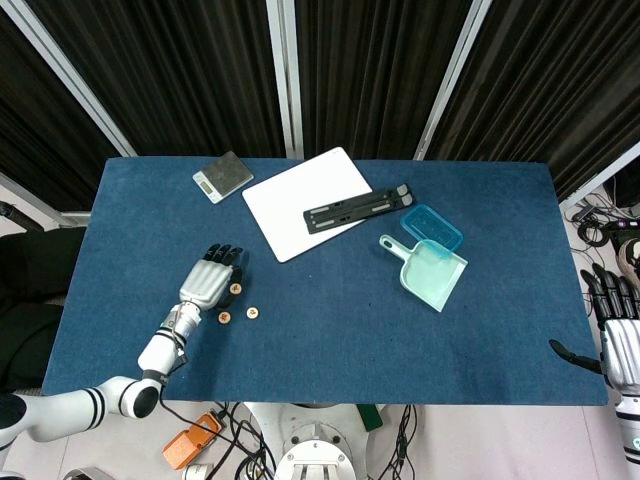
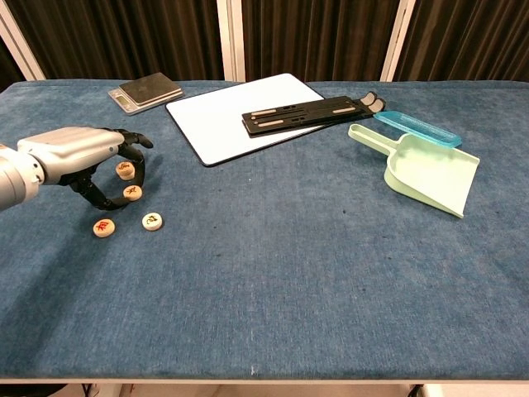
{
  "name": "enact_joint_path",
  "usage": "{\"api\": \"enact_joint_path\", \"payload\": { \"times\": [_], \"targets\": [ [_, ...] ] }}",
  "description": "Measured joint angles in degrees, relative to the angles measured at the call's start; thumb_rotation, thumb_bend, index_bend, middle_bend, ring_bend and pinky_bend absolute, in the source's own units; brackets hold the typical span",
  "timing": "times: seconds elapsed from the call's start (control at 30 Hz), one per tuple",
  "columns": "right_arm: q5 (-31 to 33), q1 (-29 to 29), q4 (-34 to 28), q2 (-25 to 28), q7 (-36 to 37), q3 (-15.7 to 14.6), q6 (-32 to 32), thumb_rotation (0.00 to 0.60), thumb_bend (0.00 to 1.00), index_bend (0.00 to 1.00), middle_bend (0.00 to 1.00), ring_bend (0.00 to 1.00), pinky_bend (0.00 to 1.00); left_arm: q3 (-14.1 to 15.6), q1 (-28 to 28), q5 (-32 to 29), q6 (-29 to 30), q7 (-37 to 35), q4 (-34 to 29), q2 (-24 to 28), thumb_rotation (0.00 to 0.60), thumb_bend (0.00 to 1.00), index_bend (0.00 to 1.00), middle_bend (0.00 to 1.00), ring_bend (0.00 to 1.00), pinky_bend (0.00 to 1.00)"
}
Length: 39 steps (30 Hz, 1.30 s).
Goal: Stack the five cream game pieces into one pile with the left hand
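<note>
From the head view, my left hand (image 1: 210,279) lies low over the blue bench (image 1: 330,340) near its left front, fingers curled downward. Cream pieces (image 1: 239,303) sit at its fingertips: one by the fingers, two more just nearer the front edge, all flat and apart. My right hand (image 1: 620,335) hangs off the bench's right end, fingers spread, holding nothing. Farther back lie a scale (image 1: 222,176), a white board (image 1: 308,202), a black stand (image 1: 357,208), and a teal dustpan (image 1: 432,272).

From the chest view, my left hand (image 2: 83,153) arches over three pieces (image 2: 126,170), dark fingertips (image 2: 139,169) beside them; whether it grips one I cannot tell. Two other pieces (image 2: 151,221) lie flat just in front, unstacked. I see five, the rear two stacked.
</note>
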Motion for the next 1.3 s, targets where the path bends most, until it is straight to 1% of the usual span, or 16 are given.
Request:
{"api": "enact_joint_path", "payload": {
  "times": [0.17,0.3,0.53,0.8,1.3],
  "targets": [
    [-0.05,-0.08,-0.01,0.02,0.05,0.12,0.27,0.6,0.16,0.0,0.0,0.0,0.0,-0.81,0.16,0.65,0.82,-1.09,-1.25,1.24,0.6,0.37,0.5,0.05,0.0,0.0],
    [-0.06,-0.05,-0.01,0.0,0.05,0.14,0.2,0.6,0.16,0.0,0.0,0.0,0.0,-2.35,0.15,0.59,1.43,-2.21,-2.47,2.75,0.6,0.37,0.5,0.05,0.0,0.0],
    [0.05,-0.16,0.3,-0.1,0.35,0.15,0.27,0.6,0.16,0.0,0.0,0.0,0.0,-4.06,-0.55,-2.9,0.37,-1.62,-1.51,3.29,0.6,0.35,0.5,0.05,0.0,0.0],
    [0.15,-0.2,0.42,-0.19,0.41,0.12,0.14,0.6,0.16,0.0,0.0,0.0,0.0,-4.24,-0.98,-5.65,-0.91,-0.47,0.84,2.29,0.6,0.34,0.5,0.05,0.0,0.0],
    [0.26,-0.34,0.17,-0.02,0.16,0.16,0.21,0.6,0.16,0.0,0.0,0.0,0.0,-4.16,-1.6,-6.23,-1.13,0.36,1.87,1.19,0.6,0.33,0.5,0.05,0.0,0.0]
  ]
}}
